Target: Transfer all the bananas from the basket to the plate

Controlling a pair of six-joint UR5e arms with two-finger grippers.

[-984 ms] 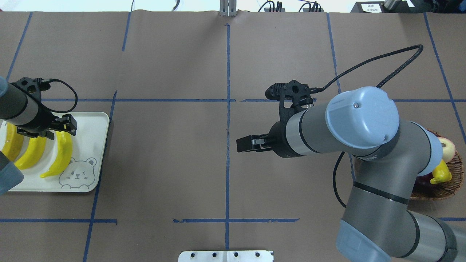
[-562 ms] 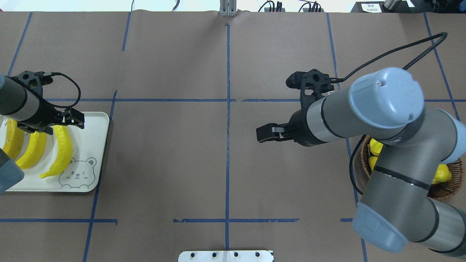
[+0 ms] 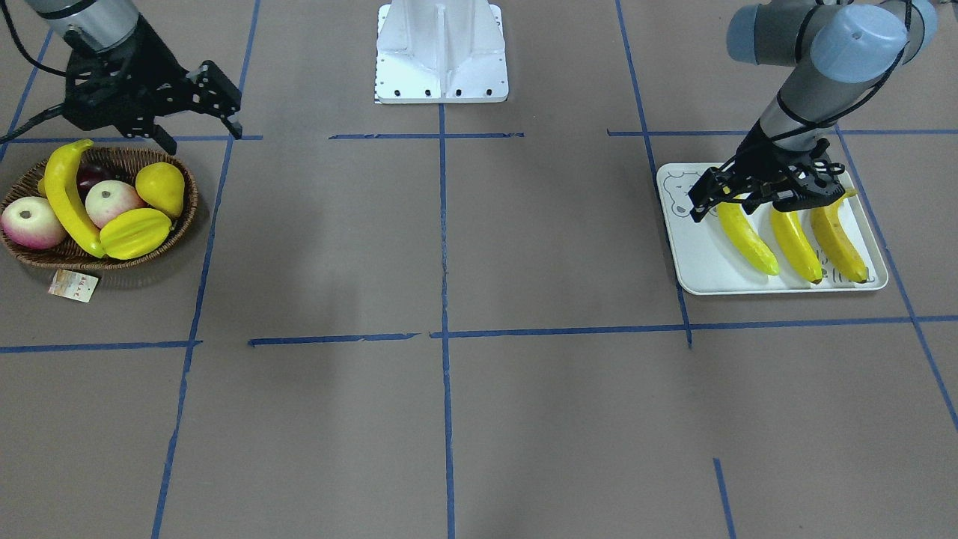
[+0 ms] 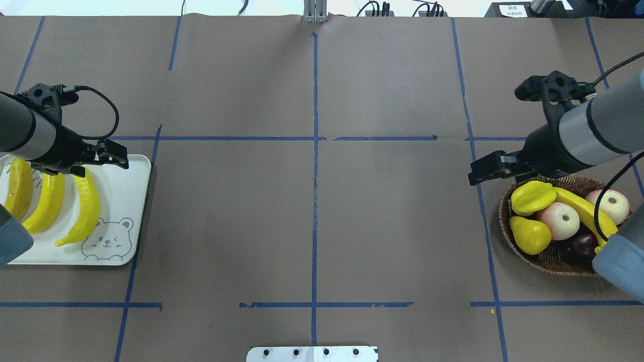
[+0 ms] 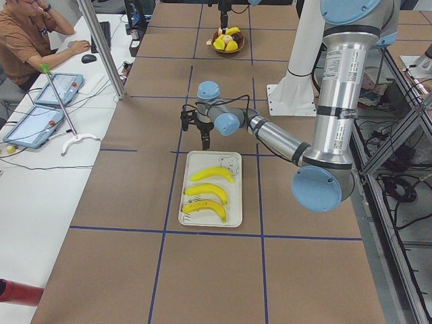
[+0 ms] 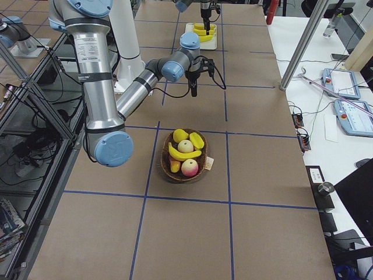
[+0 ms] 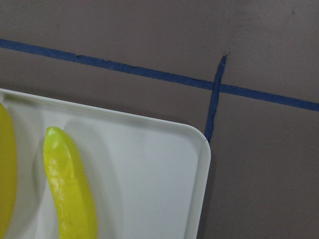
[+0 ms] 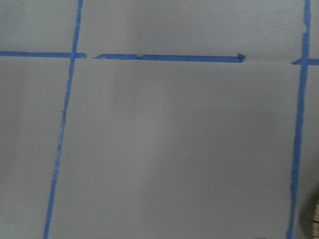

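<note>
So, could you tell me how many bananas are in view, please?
4. Three bananas lie side by side on the plate; the fourth banana lies in the basket among other fruit. More could hide beneath it.

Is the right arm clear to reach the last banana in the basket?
Probably yes: the banana lies uncovered on top of the other fruit, and the right gripper hovers beside the basket, jaws open.

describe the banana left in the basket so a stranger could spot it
Look at the dark woven basket at the table's end on the robot's right. Among its fruit lies the banana, the only long, curved yellow piece; the yellow starfruit is ridged and the yellow pear is short and plump.
</note>
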